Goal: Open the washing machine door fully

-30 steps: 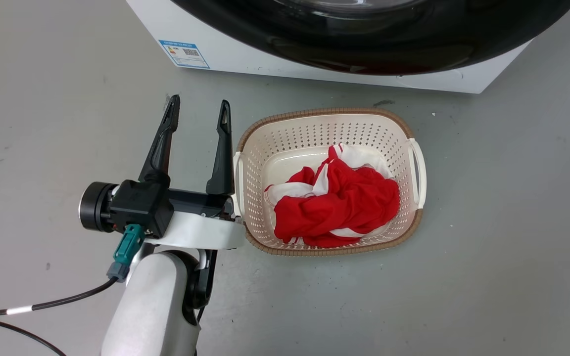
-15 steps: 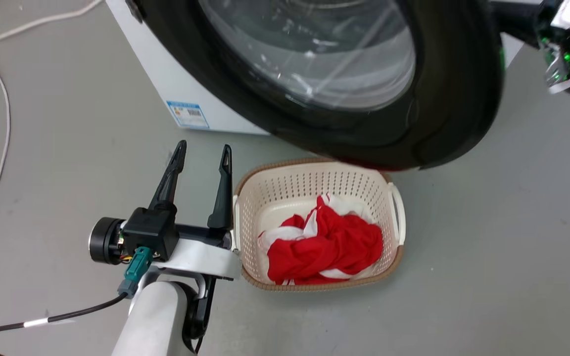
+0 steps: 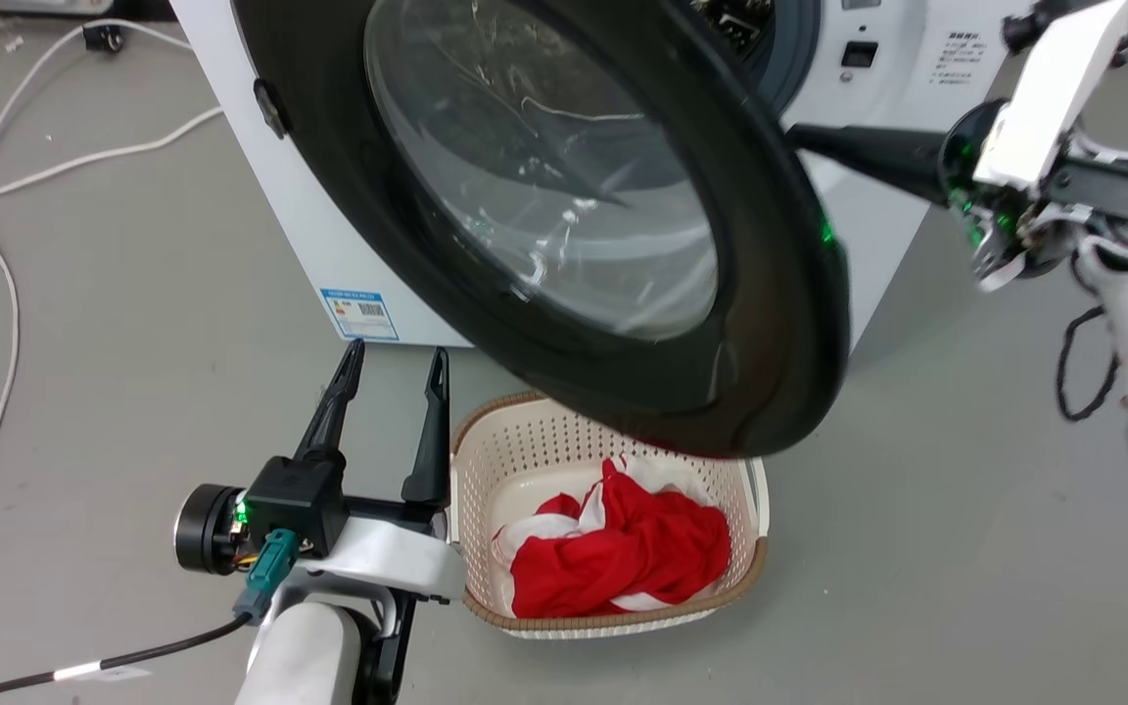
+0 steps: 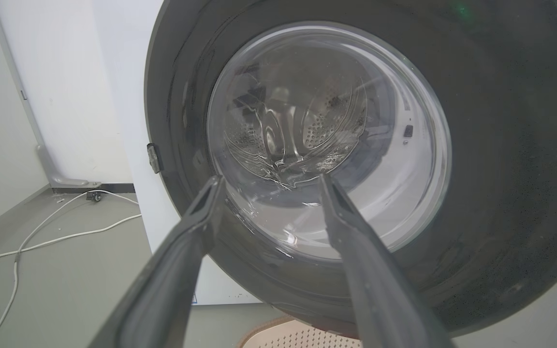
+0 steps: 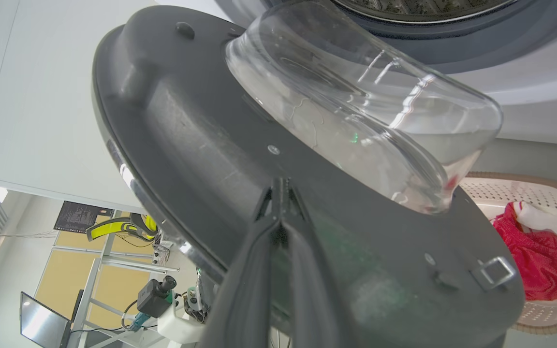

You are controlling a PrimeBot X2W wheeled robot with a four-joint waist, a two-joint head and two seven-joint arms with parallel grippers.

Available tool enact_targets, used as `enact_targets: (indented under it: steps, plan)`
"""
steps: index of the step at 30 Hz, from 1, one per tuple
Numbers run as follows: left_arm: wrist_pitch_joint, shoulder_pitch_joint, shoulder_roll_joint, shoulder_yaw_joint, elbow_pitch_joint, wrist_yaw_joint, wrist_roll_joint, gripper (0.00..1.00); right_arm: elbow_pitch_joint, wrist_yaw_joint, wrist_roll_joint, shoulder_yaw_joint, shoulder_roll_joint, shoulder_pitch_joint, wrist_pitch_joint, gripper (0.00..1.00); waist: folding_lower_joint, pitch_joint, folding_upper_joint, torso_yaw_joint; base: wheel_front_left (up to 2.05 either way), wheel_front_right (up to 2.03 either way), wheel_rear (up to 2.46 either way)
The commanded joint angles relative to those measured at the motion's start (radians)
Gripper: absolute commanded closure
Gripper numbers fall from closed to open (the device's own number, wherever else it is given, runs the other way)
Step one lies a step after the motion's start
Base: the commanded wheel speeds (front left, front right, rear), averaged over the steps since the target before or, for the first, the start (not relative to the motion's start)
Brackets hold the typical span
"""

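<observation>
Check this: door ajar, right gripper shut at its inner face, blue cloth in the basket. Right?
One slip: the cloth in the basket is red and white, not blue, as the head view shows. The door and right gripper are as you said.

The washing machine door [image 3: 779, 294], a glossy black disc with a bulging clear glass centre, stands swung partway out from the white washer [image 3: 314, 196], its free edge well off the front.

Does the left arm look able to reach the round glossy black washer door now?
Likely yes: the left fingers, open, point at the round glossy black door with nothing between.
</observation>
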Motion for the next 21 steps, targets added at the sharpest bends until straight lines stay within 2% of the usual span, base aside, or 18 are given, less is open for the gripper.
enact_targets:
  steps: [1, 13, 21]
  plan:
    - [-0.003, 0.010, 0.001, 0.001, 0.002, -0.003, -0.002, 0.00, -0.019, 0.002, 0.009, 0.010, 0.025, 0.030, 0.008, 1.00, 0.0001, -0.012, 0.0000, 0.000, 0.00, 0.00, 0.00]
    - [-0.003, 0.064, 0.000, 0.009, 0.021, -0.007, -0.005, 0.00, -0.211, 0.002, 0.041, 0.052, 0.103, 0.221, 0.034, 1.00, 0.0001, -0.090, 0.0000, 0.004, 0.00, 0.00, 0.00]
    - [-0.003, 0.094, 0.000, 0.013, 0.025, -0.003, -0.014, 0.00, -0.292, 0.002, 0.036, 0.055, 0.124, 0.349, -0.009, 1.00, 0.0001, -0.128, 0.0000, 0.008, 0.00, 0.00, 0.00]
